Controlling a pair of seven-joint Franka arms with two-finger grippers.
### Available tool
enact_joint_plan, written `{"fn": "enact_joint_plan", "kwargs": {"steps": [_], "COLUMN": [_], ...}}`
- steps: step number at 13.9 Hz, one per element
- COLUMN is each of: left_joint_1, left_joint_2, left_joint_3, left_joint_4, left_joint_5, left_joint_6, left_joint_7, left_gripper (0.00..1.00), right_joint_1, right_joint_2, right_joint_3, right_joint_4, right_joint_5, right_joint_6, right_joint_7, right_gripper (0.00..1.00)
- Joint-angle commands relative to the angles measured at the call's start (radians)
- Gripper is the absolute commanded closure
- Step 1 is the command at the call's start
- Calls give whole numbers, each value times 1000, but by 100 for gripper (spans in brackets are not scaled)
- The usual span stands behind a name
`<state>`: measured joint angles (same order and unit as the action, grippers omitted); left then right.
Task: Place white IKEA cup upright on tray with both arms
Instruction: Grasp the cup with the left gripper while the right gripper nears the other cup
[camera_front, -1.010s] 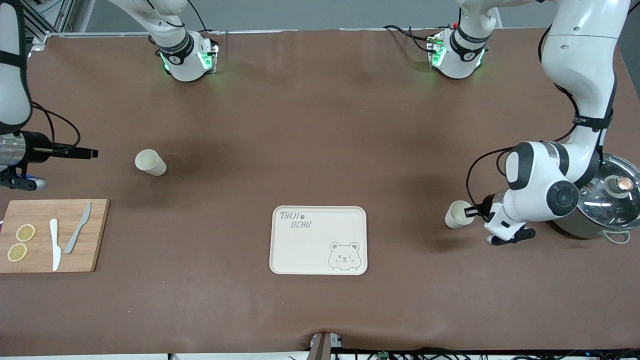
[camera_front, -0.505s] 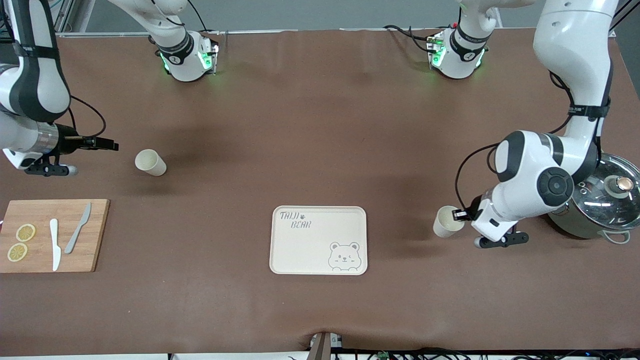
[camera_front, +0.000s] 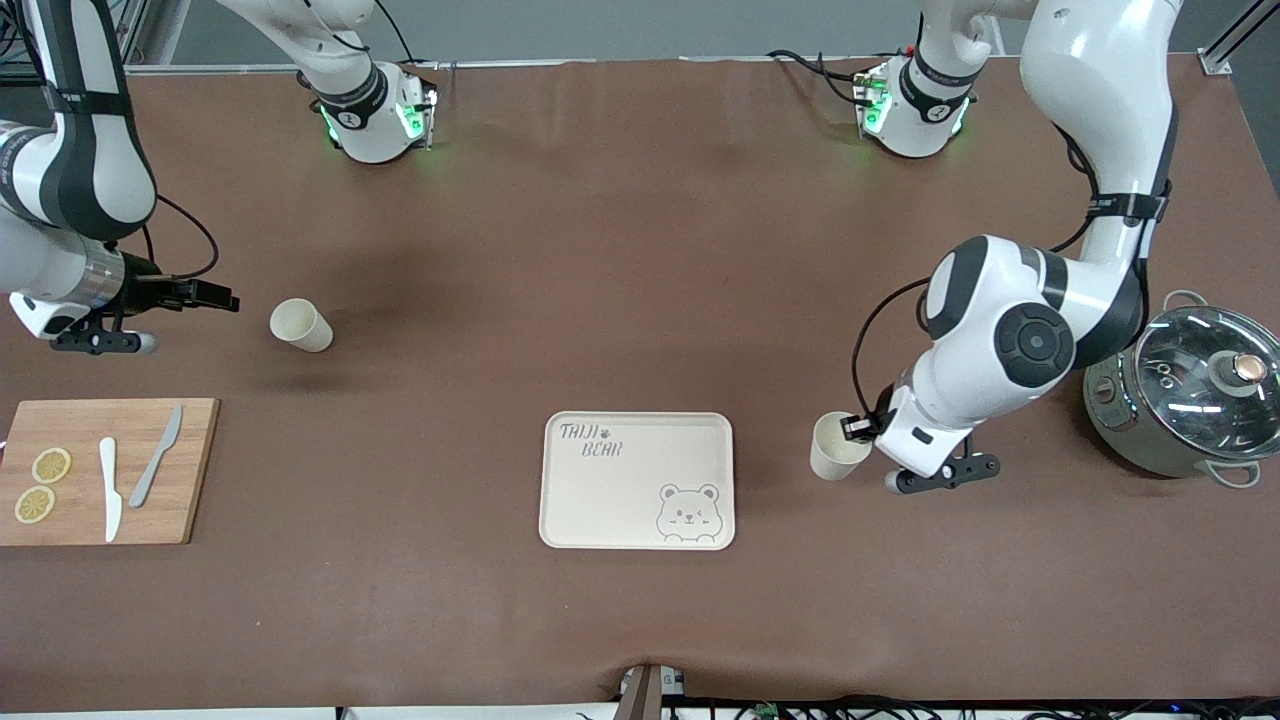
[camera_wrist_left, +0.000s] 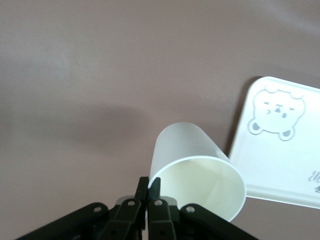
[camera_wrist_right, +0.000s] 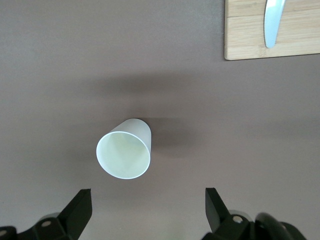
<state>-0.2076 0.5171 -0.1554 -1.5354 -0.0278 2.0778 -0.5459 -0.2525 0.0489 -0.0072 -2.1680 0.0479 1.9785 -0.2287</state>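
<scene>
My left gripper (camera_front: 858, 427) pinches a white cup's (camera_front: 833, 458) rim, held over bare table beside the tray (camera_front: 637, 480), pot (camera_front: 1185, 390) nearby. My right gripper (camera_front: 215, 298) hangs open by the second cup (camera_front: 300, 325), with the cutting board (camera_front: 105, 470) near.

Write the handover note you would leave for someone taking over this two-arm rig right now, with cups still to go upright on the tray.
Left gripper: shut on the rim of one white cup, held beside the tray toward the left arm's end, not yet over it.
Right gripper: open, beside the second cup, which stands on the table, ungrasped.
Done: first cup picked up.
Left: set it upright on the tray; grasp and place the second cup.
</scene>
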Motion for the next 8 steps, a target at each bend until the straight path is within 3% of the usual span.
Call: {"fn": "enact_joint_plan", "kwargs": {"steps": [1, 4, 8], "left_joint_1": [-62, -125, -171], "left_joint_2": [52, 115, 208], "left_joint_3": [5, 5, 5], "left_joint_4": [72, 132, 207], "left_joint_5": [-18, -18, -18], "left_joint_6": [-19, -19, 7], "left_joint_7": [-115, -265, -376], "left_gripper": [100, 100, 100], "right_joint_1": [4, -1, 10], "right_joint_2": [22, 58, 72], "right_joint_3": [6, 6, 6], "right_joint_4": [-1, -24, -148], "right_joint_5": [18, 18, 20], "right_joint_6": [20, 39, 297], "right_joint_7": [-17, -24, -27], "right_gripper": [0, 0, 0]}}
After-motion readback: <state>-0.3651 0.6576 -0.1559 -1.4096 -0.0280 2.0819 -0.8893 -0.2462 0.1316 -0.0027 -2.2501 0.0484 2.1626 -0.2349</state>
